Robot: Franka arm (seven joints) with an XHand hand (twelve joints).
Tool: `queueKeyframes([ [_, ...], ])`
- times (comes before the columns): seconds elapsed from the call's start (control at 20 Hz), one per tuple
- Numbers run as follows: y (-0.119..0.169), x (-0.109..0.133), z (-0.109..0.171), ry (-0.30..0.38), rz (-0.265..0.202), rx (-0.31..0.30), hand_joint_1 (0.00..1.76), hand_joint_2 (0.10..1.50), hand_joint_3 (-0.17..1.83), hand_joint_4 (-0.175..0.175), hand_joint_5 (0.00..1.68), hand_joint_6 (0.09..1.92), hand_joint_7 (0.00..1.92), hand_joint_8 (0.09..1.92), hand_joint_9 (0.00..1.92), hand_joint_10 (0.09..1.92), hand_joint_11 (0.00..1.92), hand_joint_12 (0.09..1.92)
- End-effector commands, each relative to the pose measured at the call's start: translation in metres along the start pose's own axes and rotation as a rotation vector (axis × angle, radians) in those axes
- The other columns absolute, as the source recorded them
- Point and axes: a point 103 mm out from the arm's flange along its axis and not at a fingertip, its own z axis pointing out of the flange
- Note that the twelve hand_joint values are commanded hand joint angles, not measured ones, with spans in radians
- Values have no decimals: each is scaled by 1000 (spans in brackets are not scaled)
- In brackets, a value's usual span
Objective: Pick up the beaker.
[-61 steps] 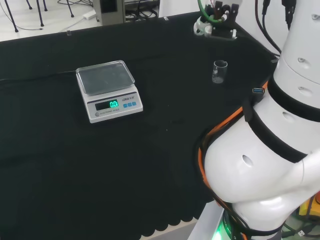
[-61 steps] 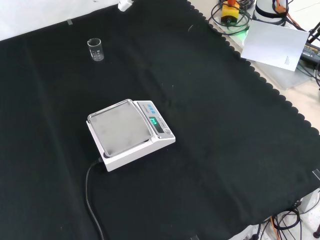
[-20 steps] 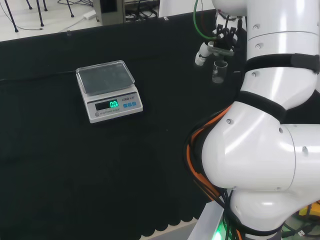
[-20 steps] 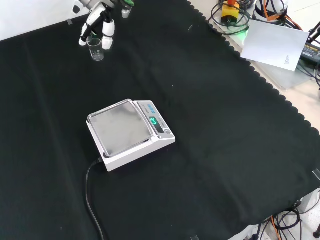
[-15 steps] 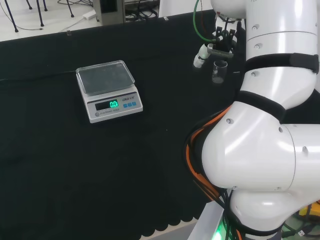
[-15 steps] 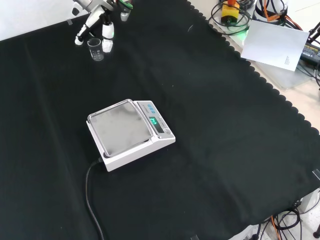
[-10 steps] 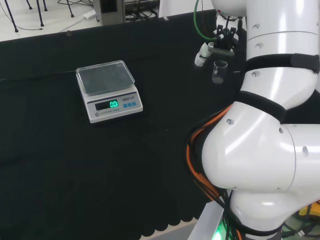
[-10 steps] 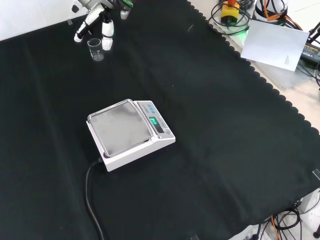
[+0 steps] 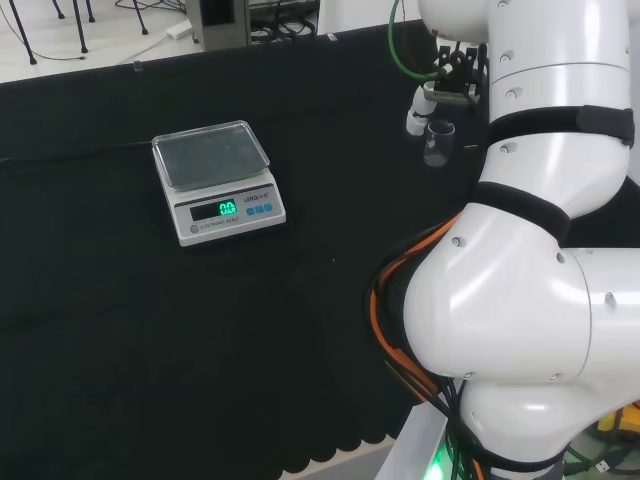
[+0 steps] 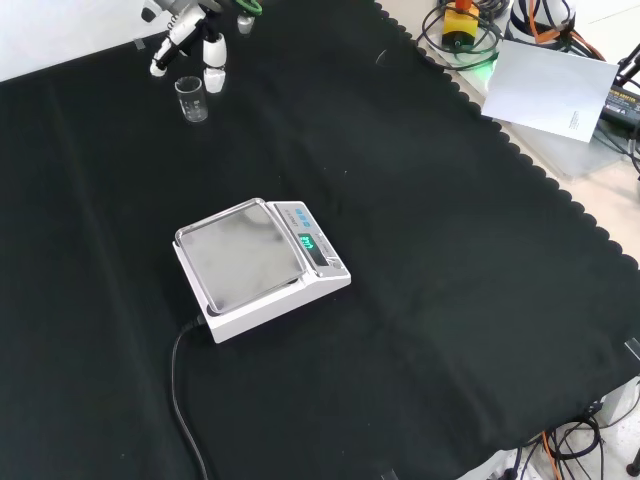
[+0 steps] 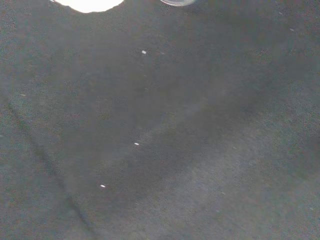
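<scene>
One beaker, not yet gripped

One small clear beaker (image 10: 192, 99) is standing upright on the black cloth (image 10: 420, 250), well apart from the scale (image 10: 262, 266), which is sitting nearer the middle with its pan bare. In the front view the beaker is being seen near the top left; in the head view it (image 9: 437, 143) is being seen just left of the arm's white links.

The hand (image 10: 190, 35) is being held just above and beyond the beaker, with white-tipped fingers (image 10: 214, 76) pointing down toward the cloth and spread apart. Nothing is being held between them, and no finger is being seen in contact with the glass. Such a spread is judged to be kept so that the beaker can be taken in between fingers and thumb. In the head view a fingertip (image 9: 417, 123) is being seen just beside the rim.

The step in hand is being judged as the approach before the grasp. Lowering and closing are still being called for, and care is being needed, since a light empty beaker could be tipped by a glancing finger.
</scene>
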Motion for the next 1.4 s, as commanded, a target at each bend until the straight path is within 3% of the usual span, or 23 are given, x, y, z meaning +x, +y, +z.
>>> queueKeyframes([
  [0.05, 10, -26, 21, 76, 54, 117, 816, 904, -175, 10, 103, 87, 49, 87, 11, 604, 38, 1480],
  [0.25, 17, -30, 39, 146, 47, 142, 820, 908, -175, 8, 112, 87, 72, 118, 0, 831, 127, 1478],
  [0.4, 21, -24, 46, 189, 16, 122, 825, 911, -175, 6, 117, 87, 19, 317, 1, 908, 196, 1464],
  [0.8, 20, 0, 26, 150, -25, 56, 829, 908, -175, 14, 88, 87, 0, 409, 3, 931, 229, 1460],
  [0.9, 18, 3, 21, 138, -24, 47, 829, 905, -175, 17, 68, 87, 0, 340, 0, 858, 211, 1460],
  [1.15, 10, 7, 7, 99, -23, 8, 819, 894, -175, 21, 14, 87, 0, 87, 0, 456, 66, 1490],
  [1.4, 12, 18, 10, 101, -50, 20, 813, 888, -175, 23, 10, 87, 0, 87, 0, 397, 33, 1498],
])
